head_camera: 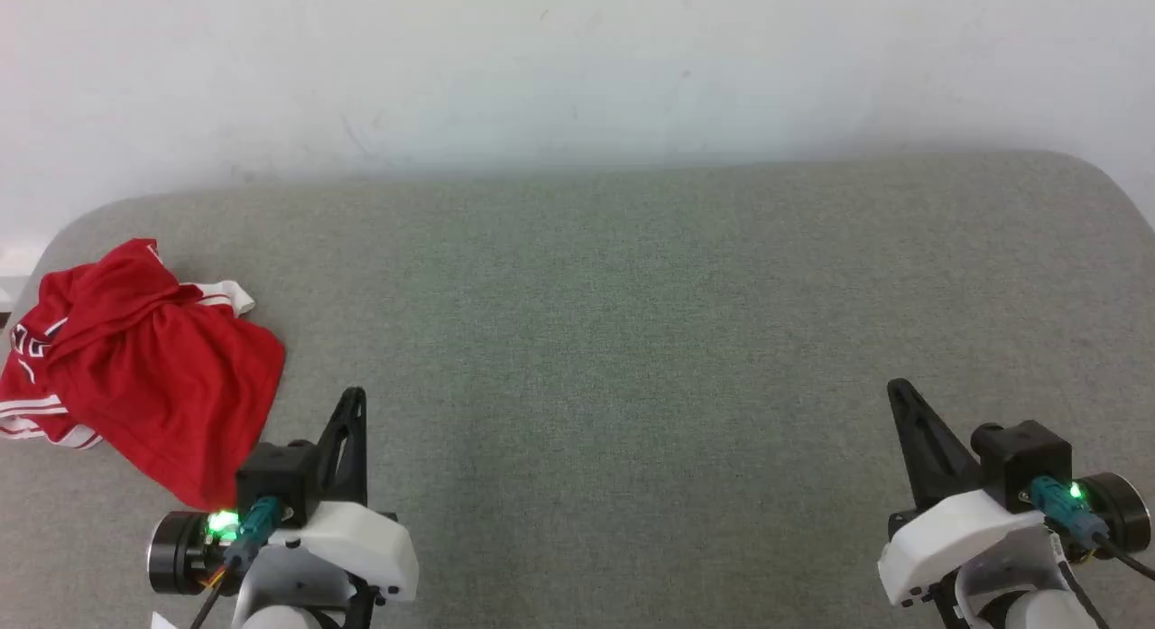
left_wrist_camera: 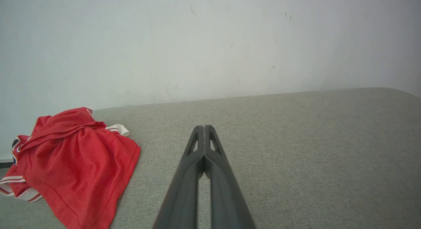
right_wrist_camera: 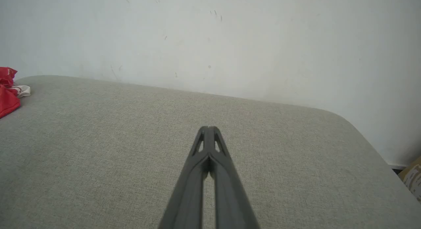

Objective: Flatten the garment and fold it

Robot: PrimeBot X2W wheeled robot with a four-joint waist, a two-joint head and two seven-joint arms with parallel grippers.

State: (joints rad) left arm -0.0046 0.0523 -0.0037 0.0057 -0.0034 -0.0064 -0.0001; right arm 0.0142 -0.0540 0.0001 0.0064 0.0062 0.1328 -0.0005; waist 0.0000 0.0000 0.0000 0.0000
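Both jaws pressed together, empty: left gripper [head_camera: 355,396] near the crumpled garment [head_camera: 153,367], right gripper [head_camera: 895,387] well apart.

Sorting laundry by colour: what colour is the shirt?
The shirt is red with white-striped trim, best in the head view.

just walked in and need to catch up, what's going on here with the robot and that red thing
Nothing is being handled yet. A red shirt with white striped trim lies crumpled in a heap on the robot's left side of the grey padded surface. The left gripper is shut just to the right of the heap, its fingertips clear of the cloth. The right gripper is shut too, over bare surface far from the shirt. The shirt is not yet flattened or folded.
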